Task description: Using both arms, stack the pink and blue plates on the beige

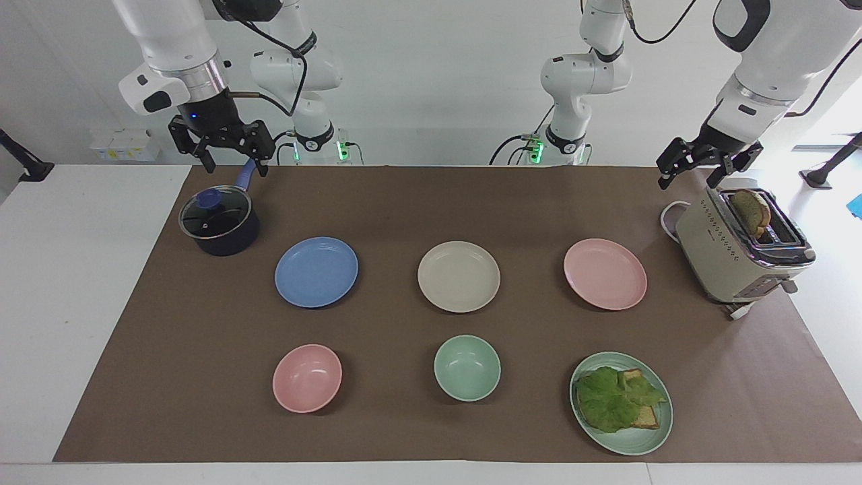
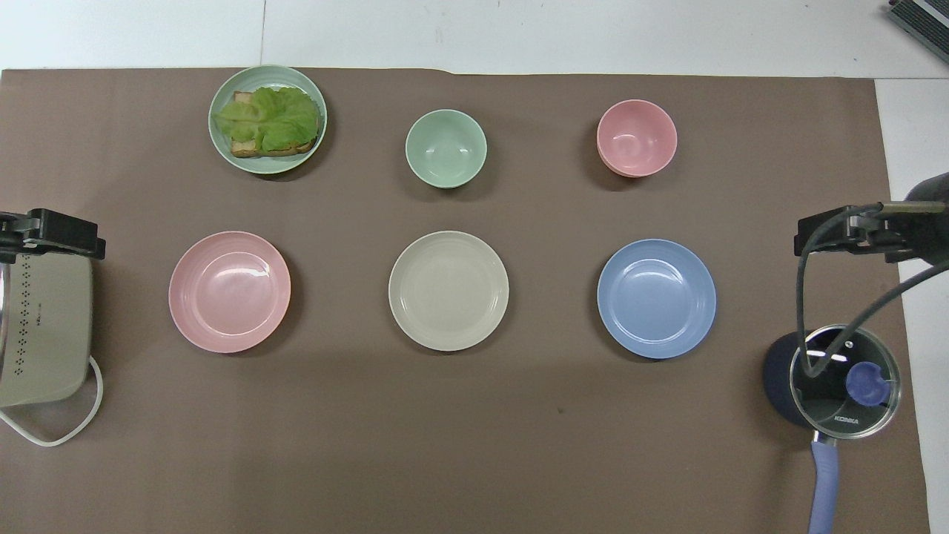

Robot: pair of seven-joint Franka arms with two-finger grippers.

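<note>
Below and ahead of my two raised hands, nothing of the stacking is done: the pink plate point(image 1: 605, 273), the beige plate point(image 1: 458, 276) and the blue plate point(image 1: 316, 271) lie flat in one row on the brown mat point(image 1: 404, 202), well apart, beige between the other two. My right gripper point(image 1: 229, 158) hangs by the lidded saucepan point(image 1: 219, 222), on the side away from its handle, its fingers spread wide and empty; the blue plate is the one closest to it, down and toward the table's middle. My left gripper point(image 1: 693, 172) hovers just above the toaster point(image 1: 741, 252), also wide and empty, with the pink plate closest to it. I judge this the opening step: each hand must drop to its own plate's rim, get a finger under the shallow lip, and lift without tipping. Both plates share one target, so I expect the hands should take turns over the beige. The facing view shows how high my grippers hang and that bread stands in the toaster's slot; the overhead view shows only their tips at the frame's edges, but gives the plates' even spacing and concentric rims more truly.
</note>
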